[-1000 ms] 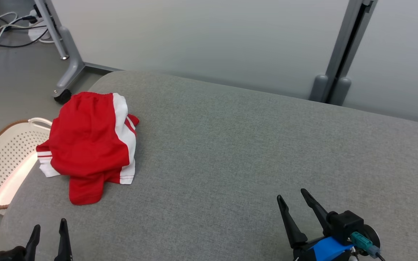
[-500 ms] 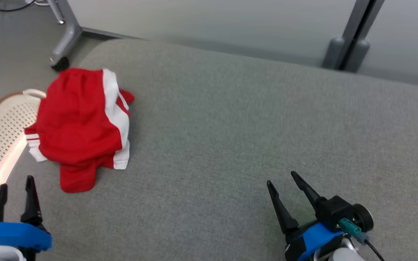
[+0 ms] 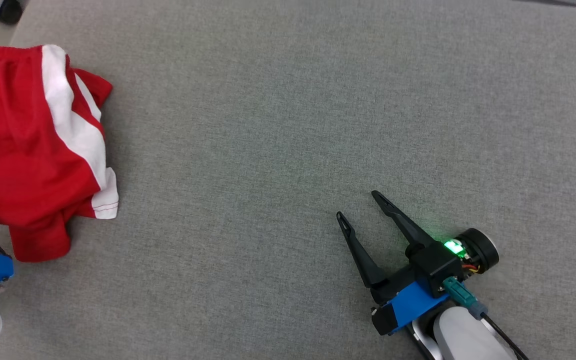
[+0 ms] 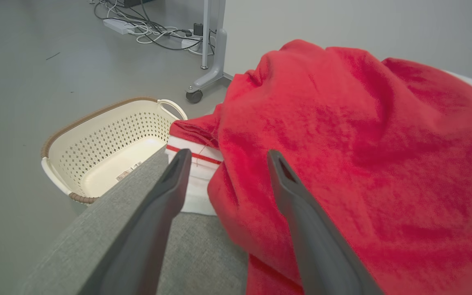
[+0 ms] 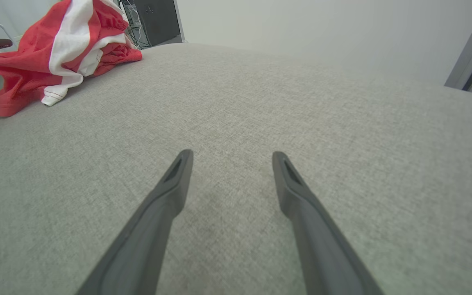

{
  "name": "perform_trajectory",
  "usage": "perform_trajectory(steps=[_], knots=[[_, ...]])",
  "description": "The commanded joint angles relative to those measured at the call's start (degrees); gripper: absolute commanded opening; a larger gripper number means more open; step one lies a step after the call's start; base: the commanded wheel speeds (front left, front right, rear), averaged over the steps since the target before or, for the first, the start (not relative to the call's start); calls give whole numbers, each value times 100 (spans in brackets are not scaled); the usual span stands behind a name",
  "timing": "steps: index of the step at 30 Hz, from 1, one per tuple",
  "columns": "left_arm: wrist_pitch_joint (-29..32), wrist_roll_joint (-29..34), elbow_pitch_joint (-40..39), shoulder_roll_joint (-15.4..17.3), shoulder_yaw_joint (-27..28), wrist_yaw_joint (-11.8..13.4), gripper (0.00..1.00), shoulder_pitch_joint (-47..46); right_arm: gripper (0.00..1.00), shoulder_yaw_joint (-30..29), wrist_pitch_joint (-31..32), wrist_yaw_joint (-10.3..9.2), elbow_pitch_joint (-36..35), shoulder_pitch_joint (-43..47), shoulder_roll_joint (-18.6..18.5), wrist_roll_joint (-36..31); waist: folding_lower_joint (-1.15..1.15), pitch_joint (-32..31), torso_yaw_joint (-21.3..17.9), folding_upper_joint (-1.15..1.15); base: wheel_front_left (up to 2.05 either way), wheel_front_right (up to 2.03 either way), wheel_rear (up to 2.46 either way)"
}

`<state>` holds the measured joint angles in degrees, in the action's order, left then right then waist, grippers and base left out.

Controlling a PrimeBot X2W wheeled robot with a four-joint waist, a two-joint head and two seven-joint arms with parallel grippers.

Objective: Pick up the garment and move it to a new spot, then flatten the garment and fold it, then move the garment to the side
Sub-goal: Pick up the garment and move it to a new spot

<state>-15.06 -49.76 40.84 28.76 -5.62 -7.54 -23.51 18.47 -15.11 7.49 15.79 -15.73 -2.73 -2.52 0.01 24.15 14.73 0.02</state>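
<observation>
1. The garment (image 3: 23,150) is found at the left edge of the head view, heaped near the corner of the grey fabric surface (image 3: 293,125); a perforated basket (image 4: 109,151) is seen on the floor beside that corner; the pick-up is judged not yet made.
2. The left jaws are spread and aimed at the heap's near edge in the left wrist view, presumably for a pinch; contact cannot be told.
3. The right jaws are spread over bare surface at the lower right of the head view, well apart from the garment, likely kept clear.
4. The garment is red with a broad white stripe and red-lined white hems; it is crumpled and doubled over itself.
</observation>
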Motion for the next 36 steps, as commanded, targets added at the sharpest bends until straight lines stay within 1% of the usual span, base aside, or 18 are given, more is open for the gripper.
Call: perform_trajectory(steps=[1, 4, 7, 8, 9, 10, 11, 14, 17, 19, 22, 25, 28, 32, 34, 36], knots=[[-17, -89, 58, 45, -47, 10, 100, -141, 100, 20, -7, 1, -62, -101, -30, -75, -1, 124, 23, -2, 0, 0, 0], [-17, -288, 244, 160, -112, 10, 100, -292, 100, 43, -6, 1, -107, -139, -34, -133, -1, 267, -49, -2, 0, 0, 0], [-16, -499, 362, 159, -208, 10, 100, -320, 100, 83, -6, 1, -155, -163, -35, -198, -1, 339, -130, -2, 0, 0, 0], [-16, -582, 408, 161, -269, 10, 93, -301, 100, 78, -6, 1, -179, -170, -38, -202, -1, 351, -160, -2, 0, 0, 0], [-17, -676, 431, 173, -345, 10, 71, -280, 100, 87, -6, 0, -200, -170, -40, -215, -1, 355, -194, -2, 0, 0, 0], [-16, -745, 440, 213, -403, 10, 40, -268, 100, 89, -6, 1, -221, -166, -40, -233, -1, 359, -218, -2, 0, 0, 0], [-17, -831, 442, 249, -448, 10, 0, -264, 100, 66, -5, 0, -243, -154, -41, -238, -1, 359, -237, -2, 0, 0, 0], [-16, -1033, 444, 319, -600, 10, 0, -253, 100, 21, -6, 0, -288, -90, -41, -222, -1, 335, -275, -2, 0, 0, 0], [-16, -1028, 295, 406, -595, 10, 0, -234, 100, -16, -6, 1, -295, -5, -36, -145, -1, 221, -307, -2, 0, 0, 0], [-18, -922, 103, 481, -431, 10, 0, -223, 100, -35, -6, 1, -288, 43, -34, -71, -1, 97, -321, -2, 0, 0, 0], [-17, -612, -341, 498, -167, 10, 0, -167, 100, -65, -7, 1, -264, 118, -31, 53, -1, -134, -327, -2, 0, 0, 0], [-18, -190, -1007, 437, 79, 10, 0, -125, 100, -83, -7, 1, -236, 188, -28, 200, -1, -412, -327, -2, 0, 0, 0], [-18, 185, -1675, 353, 180, 9, 0, -27, 100, -119, -7, 1, -182, 255, -33, 369, -1, -691, -362, -2, 0, 0, 0], [-18, 540, -2451, 233, 38, 10, 0, 68, 100, -130, -7, 1, -173, 367, -30, 557, -1, -956, -538, -2, 0, 0, 0], [-17, 543, -2750, 119, -6, 9, 0, 119, 100, -141, -7, 1, -196, 414, -32, 643, -1, -1042, -685, -2, 0, 0, 0], [-17, 559, -2989, 78, -130, 10, 0, 178, 100, -155, -7, 1, -214, 488, -31, 734, -1, -1100, -881, -2, 0, 0, 0]])
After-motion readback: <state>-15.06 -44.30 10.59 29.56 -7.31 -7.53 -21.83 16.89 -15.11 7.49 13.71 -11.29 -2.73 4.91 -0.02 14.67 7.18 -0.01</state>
